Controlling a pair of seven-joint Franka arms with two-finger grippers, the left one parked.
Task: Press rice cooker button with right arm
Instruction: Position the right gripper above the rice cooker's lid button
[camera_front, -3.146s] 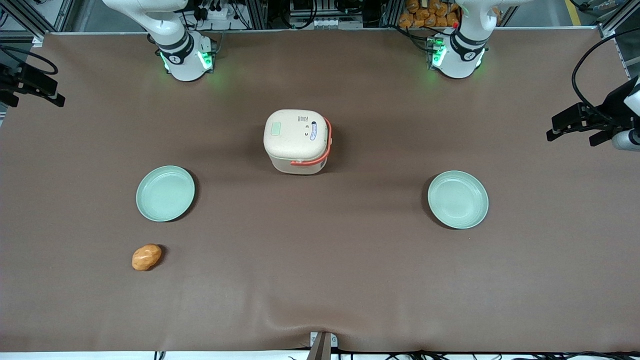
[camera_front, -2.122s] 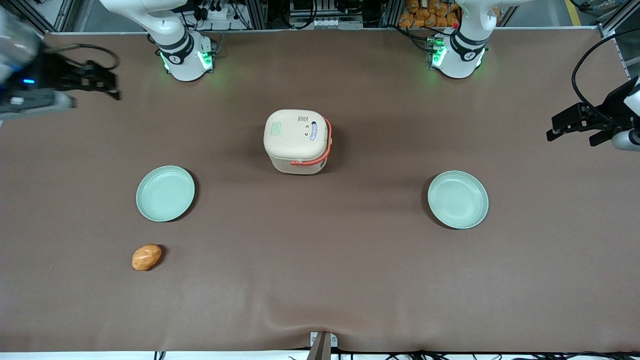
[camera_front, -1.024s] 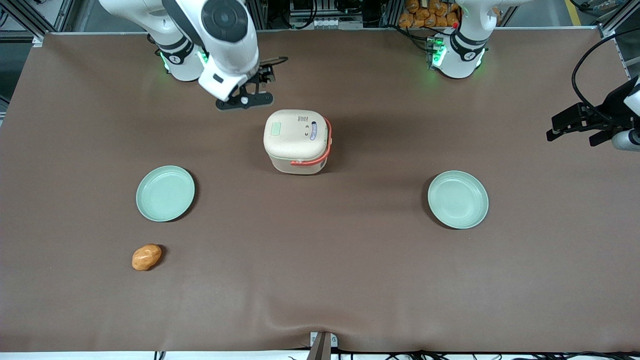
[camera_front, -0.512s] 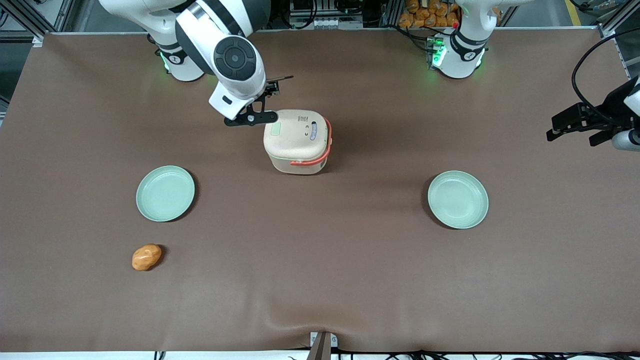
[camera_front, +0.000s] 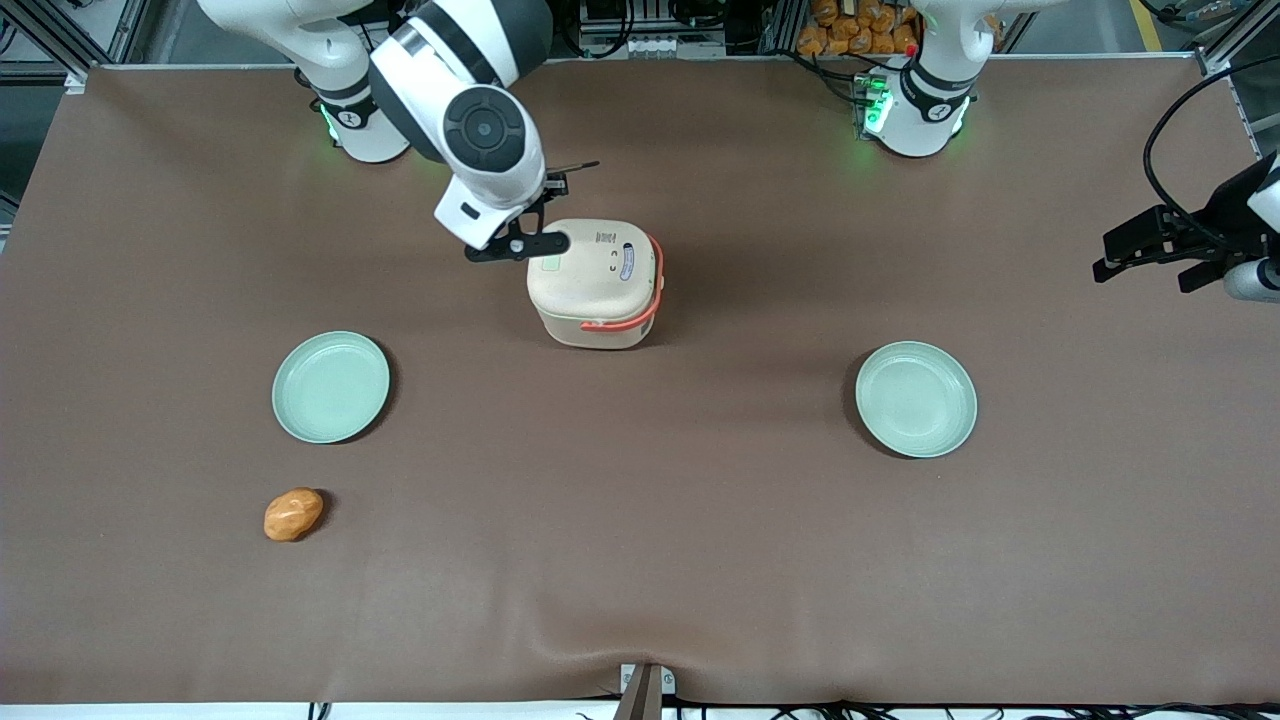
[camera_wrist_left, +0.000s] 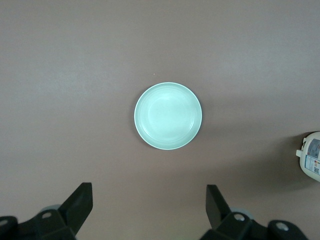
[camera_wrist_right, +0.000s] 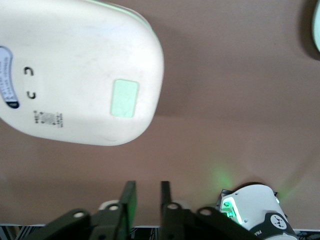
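Right now the right arm's gripper (camera_front: 545, 240) hangs above the edge of the rice cooker (camera_front: 592, 283) lid, its 2 fingers (camera_wrist_right: 129, 200) nearly together with only a narrow gap, gripping nothing. The pale green button (camera_wrist_right: 124, 98) sits just ahead of the fingertips. Likely risk: descending off-centre, so a tip lands on bare lid and shoves the light cooker, or slides off its rounded edge
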